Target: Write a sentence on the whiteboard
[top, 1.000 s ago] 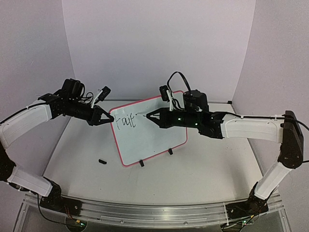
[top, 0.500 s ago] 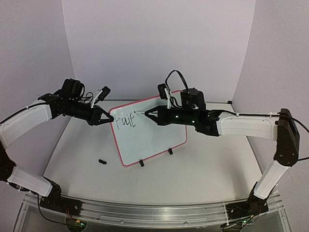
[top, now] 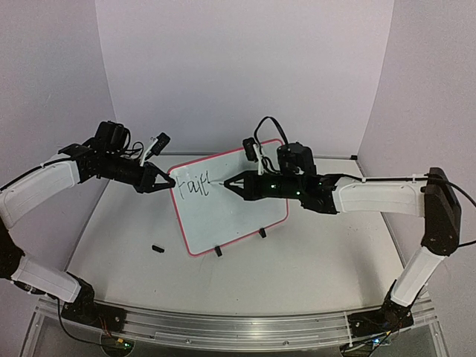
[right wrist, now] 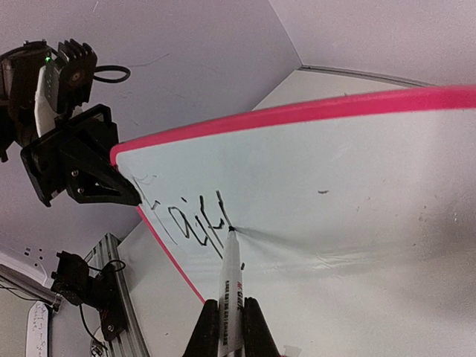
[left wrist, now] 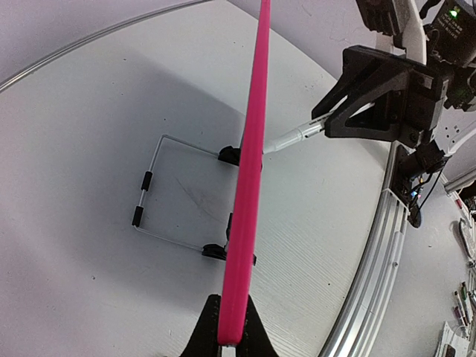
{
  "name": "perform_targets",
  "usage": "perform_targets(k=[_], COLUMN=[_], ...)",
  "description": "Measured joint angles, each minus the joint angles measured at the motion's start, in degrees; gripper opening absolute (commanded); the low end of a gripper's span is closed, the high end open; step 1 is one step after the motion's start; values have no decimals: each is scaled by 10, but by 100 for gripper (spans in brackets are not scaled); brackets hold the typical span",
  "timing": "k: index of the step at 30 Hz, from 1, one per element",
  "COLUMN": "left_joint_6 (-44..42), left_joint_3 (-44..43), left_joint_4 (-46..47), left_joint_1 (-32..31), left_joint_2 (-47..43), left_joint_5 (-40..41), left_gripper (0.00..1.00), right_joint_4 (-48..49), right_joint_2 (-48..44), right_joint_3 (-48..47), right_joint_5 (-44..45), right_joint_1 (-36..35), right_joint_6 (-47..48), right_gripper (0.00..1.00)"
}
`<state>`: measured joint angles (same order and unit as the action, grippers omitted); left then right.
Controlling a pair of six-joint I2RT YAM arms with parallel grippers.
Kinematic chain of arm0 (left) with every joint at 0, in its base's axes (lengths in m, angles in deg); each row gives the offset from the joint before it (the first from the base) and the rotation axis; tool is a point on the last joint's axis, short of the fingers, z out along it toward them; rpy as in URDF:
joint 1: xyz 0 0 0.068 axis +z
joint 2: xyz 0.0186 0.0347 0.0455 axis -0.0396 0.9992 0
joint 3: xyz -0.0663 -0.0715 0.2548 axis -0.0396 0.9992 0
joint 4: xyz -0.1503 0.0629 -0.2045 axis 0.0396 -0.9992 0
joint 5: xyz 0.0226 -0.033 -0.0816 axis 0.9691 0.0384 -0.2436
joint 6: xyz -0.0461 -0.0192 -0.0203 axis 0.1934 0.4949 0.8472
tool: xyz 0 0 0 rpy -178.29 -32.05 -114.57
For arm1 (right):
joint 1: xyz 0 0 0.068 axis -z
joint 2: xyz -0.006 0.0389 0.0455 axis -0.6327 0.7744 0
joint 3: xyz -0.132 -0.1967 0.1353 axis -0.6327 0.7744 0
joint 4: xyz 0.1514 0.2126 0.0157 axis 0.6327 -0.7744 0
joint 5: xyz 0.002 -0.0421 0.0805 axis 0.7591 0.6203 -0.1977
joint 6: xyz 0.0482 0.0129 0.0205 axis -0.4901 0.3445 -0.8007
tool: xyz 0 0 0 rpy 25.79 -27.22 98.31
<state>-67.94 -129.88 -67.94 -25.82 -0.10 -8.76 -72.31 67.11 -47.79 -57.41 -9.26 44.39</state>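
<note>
Whiteboard (top: pixel 234 216) stands tilted back on its clip feet (top: pixel 218 252). Left gripper (top: pixel 167 182) pinches the board's upper-left pink frame edge, likely bracing it against pen pressure. Right gripper (top: pixel 229 181) is clamped on a marker (right wrist: pixel 232 271), tip touching the board just right of the scrawl (top: pixel 192 186) (reads roughly "Fail", unclear). Sentence looks barely begun. Small black piece (top: pixel 157 248) lies left of the board's lower corner, apart.

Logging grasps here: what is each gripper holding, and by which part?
The left gripper clamps the whiteboard by its pink frame edge; the right gripper holds a marker by its barrel, tip on the board.
</note>
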Motion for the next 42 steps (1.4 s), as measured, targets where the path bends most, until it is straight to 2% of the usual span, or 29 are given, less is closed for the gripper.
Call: perform_targets(k=[26, 42], left_joint_6=[0, -1], left_joint_3=[0, 0], left_joint_4=[0, 0], left_joint_1=[0, 0], left_joint_2=[0, 0], left_joint_5=[0, 0], left_gripper=[0, 0], right_joint_4=[7, 46], right_joint_2=[0, -22], right_joint_3=[11, 19], right_joint_5=[1, 31], right_joint_1=[0, 9], right_joint_6=[-10, -20], right_gripper=[0, 0])
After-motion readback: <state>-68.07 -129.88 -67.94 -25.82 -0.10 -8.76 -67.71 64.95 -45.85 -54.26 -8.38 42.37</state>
